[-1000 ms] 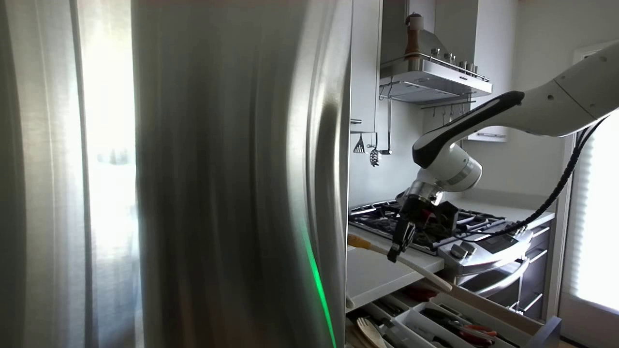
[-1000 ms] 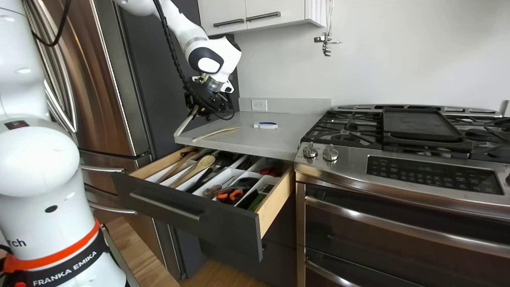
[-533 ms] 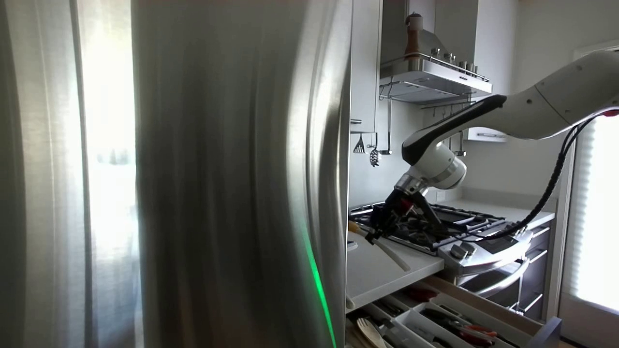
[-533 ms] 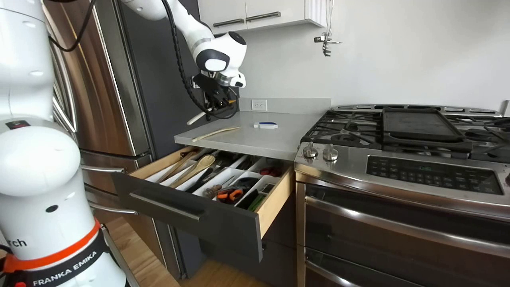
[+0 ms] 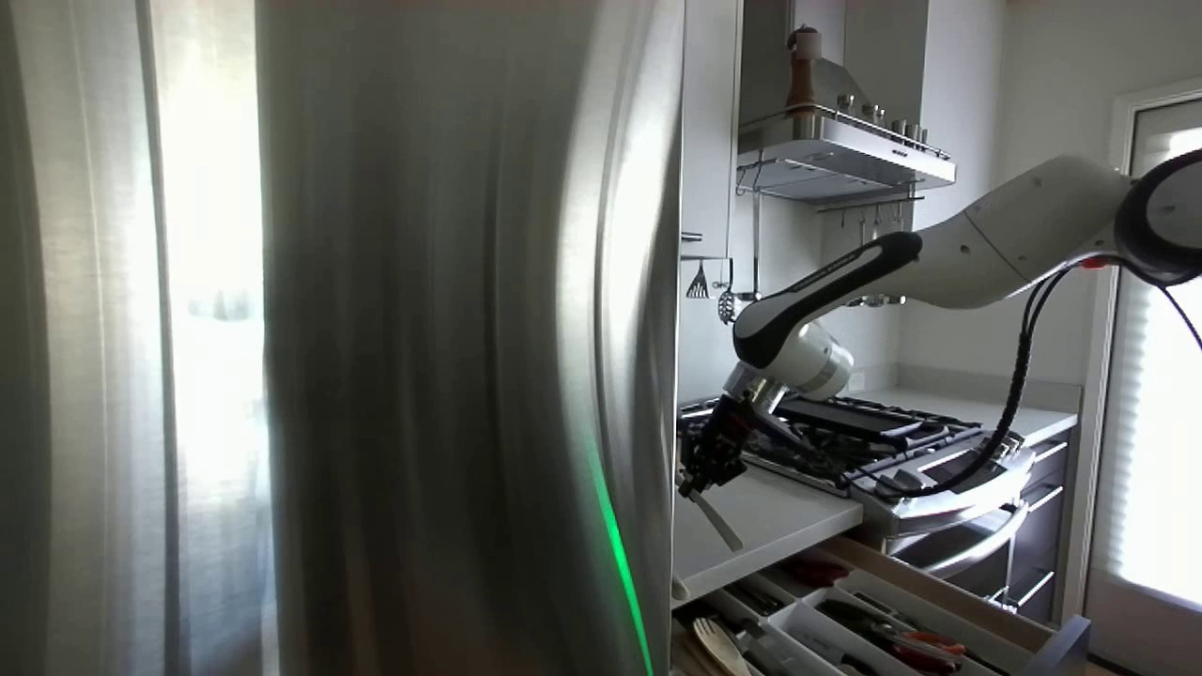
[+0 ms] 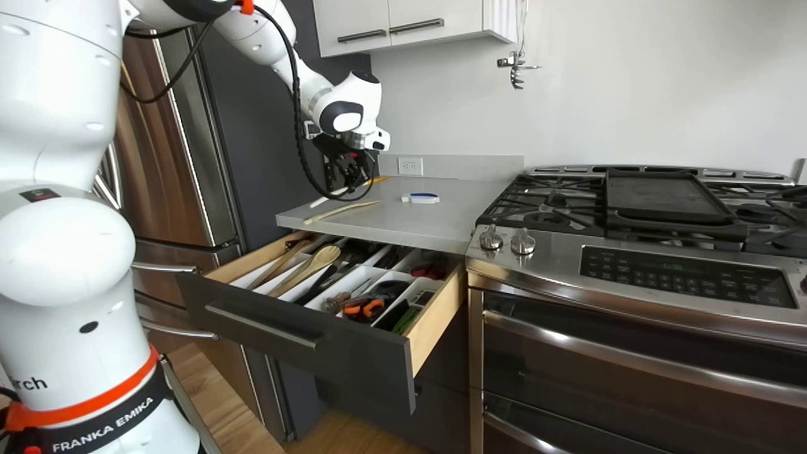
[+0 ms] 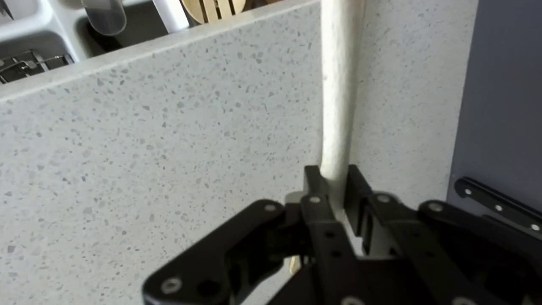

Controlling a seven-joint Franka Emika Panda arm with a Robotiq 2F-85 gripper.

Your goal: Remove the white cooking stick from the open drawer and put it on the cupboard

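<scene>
The white stick is between the fingers of my gripper in the wrist view, and the pads press on it. It is long, with an orange-yellow far end, and runs over the grey countertop. In an exterior view the stick slants above the counter near its left front corner. Its pale end also shows in an exterior view below my gripper. I cannot tell whether it touches the counter. The open drawer is below, holding utensils.
A second pale stick lies on the counter near its front edge. A small blue and white item lies farther right. The tall dark panel stands close beside my gripper. The stove is to the right.
My gripper, with the white stick held throughout, has moved over the counter and come lower. The stick's pale end has gone from past the counter's front edge to above the counter.
</scene>
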